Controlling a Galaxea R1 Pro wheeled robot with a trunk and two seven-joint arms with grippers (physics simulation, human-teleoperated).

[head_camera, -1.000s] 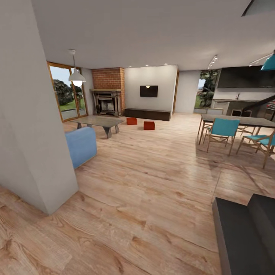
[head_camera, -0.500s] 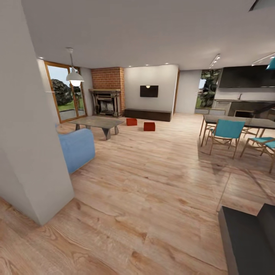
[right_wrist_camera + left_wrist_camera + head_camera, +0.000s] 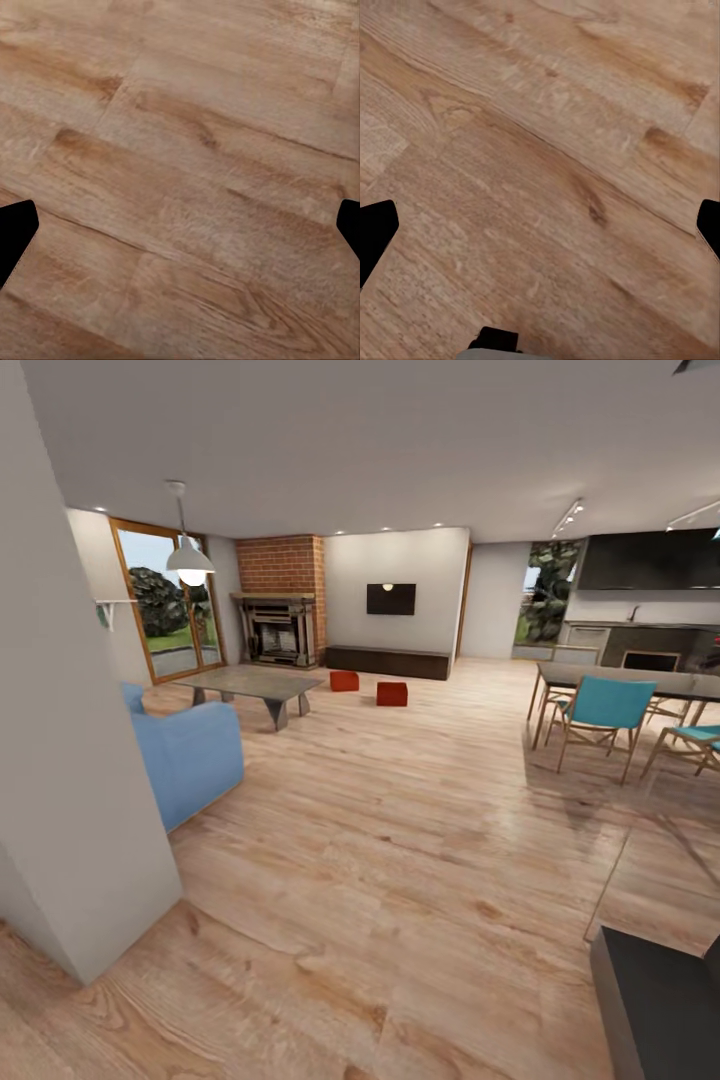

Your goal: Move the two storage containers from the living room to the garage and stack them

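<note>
Two orange-red storage containers sit on the light wood planks of the living room, far ahead in the head view. One container (image 3: 344, 680) lies just right of the coffee table, the other container (image 3: 392, 693) a little nearer and further right. Both are in front of the long dark cabinet (image 3: 386, 661) under the wall TV (image 3: 390, 598). The garage and its floor are out of view. My left gripper (image 3: 540, 232) hangs open over bare wood planks, its black fingertips (image 3: 375, 234) far apart. My right gripper (image 3: 180, 229) is open too, with nothing between its fingertips (image 3: 13, 231).
A pale wall corner (image 3: 70, 760) stands close on the left, with a blue sofa (image 3: 185, 755) behind it and a grey coffee table (image 3: 258, 682) beyond. Dining table and teal chairs (image 3: 600, 710) are at the right. A dark block (image 3: 660, 1010) sits at the near right.
The whole head view has shifted: the camera has advanced a little into the room, so the wall corner and dark block slid outward. The containers have not moved.
</note>
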